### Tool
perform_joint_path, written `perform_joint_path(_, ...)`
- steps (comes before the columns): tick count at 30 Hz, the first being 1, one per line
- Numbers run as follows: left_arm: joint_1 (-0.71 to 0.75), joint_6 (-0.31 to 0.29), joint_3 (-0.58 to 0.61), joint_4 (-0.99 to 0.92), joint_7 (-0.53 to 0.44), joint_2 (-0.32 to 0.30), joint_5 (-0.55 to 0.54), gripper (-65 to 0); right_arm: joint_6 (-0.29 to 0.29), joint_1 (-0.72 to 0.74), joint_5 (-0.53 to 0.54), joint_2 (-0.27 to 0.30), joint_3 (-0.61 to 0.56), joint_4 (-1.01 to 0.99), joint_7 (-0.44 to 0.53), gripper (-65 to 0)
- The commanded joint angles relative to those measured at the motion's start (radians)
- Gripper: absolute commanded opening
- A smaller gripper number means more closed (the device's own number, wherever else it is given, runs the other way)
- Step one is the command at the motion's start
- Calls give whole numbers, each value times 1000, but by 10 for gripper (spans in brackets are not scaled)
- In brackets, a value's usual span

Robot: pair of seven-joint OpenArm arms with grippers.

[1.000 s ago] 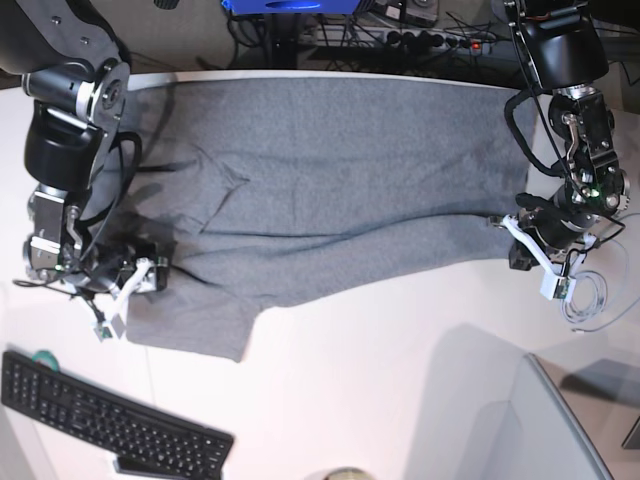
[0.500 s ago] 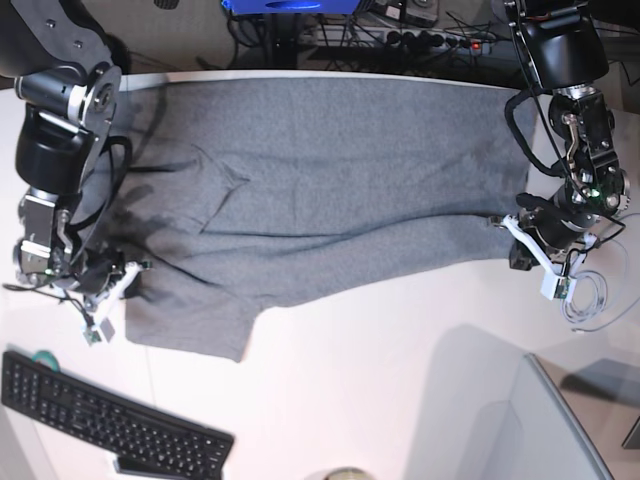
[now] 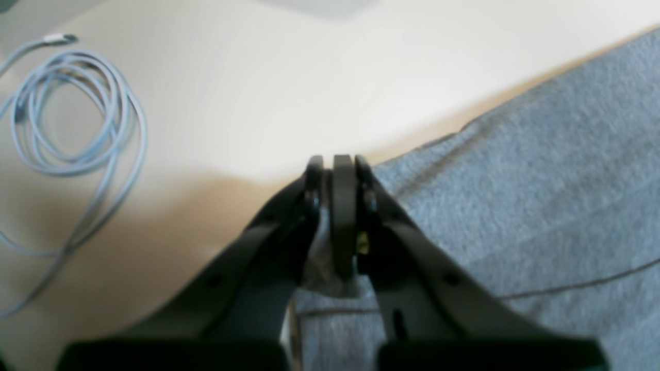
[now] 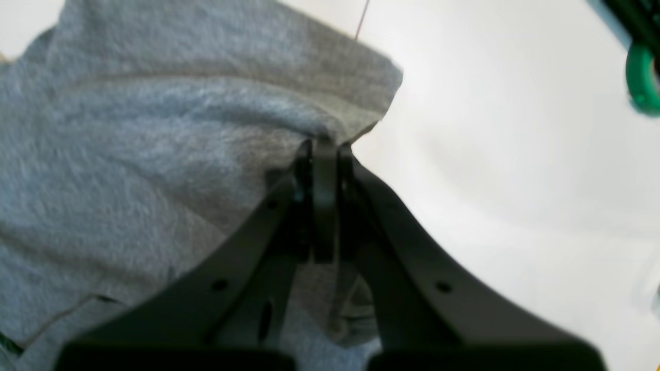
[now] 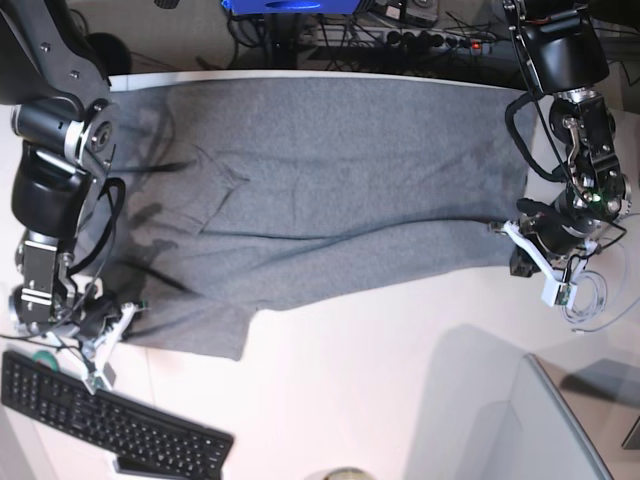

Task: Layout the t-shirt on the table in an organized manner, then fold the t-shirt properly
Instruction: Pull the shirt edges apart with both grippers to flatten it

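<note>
Softly knit heather-grey t-shirt point(image 5: 330, 190), smooth white table point(image 5: 400, 380)

One t-shirt point(image 5: 320, 190) lies spread on one table point(image 5: 400, 370). Two robot arms stand at the shirt: one at its left end in the base view, one at its right end. Each carries one gripper, so two in all: the right gripper point(image 4: 324, 149) and the left gripper point(image 3: 336, 166). One black keyboard point(image 5: 110, 420) sits below the shirt's left end. One coiled pale cable point(image 3: 72, 118) lies beside the shirt's right end. One green ring point(image 4: 642, 77) lies near the keyboard.
</note>
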Motion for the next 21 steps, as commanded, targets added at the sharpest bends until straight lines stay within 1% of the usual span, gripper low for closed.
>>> perform_joint_path(1, -22, 1, -5, 22, -17, -15, -11, -650, 4, 37, 10, 11, 0, 13, 23, -648)
perform_joint_path(3, -31, 1, -5, 22, -17, -16, -12, -650, 4, 40, 10, 12, -9, 13, 25, -648)
perform_joint_path(6, -62, 1, -5, 18, -17, -16, -11, -650, 4, 38, 16, 18, -78, 13, 25, -648)
perform_joint_path(8, -65, 1, -5, 21, -17, -15, -11, -650, 4, 37, 16, 18, -101, 13, 25, -650)
perform_joint_path(12, -79, 1, -4, 10, -17, -21, -11, -650, 4, 37, 16, 20, -101, 16, 25, -650)
perform_joint_path(16, -73, 1, -5, 10, -17, -22, -11, -650, 4, 38, 16, 43, -102, 22, 25, -650)
perform_joint_path(21, -59, 1, -4, 10, -18, -22, -11, -650, 6, 37, 16, 46, -102, 24, 25, -650)
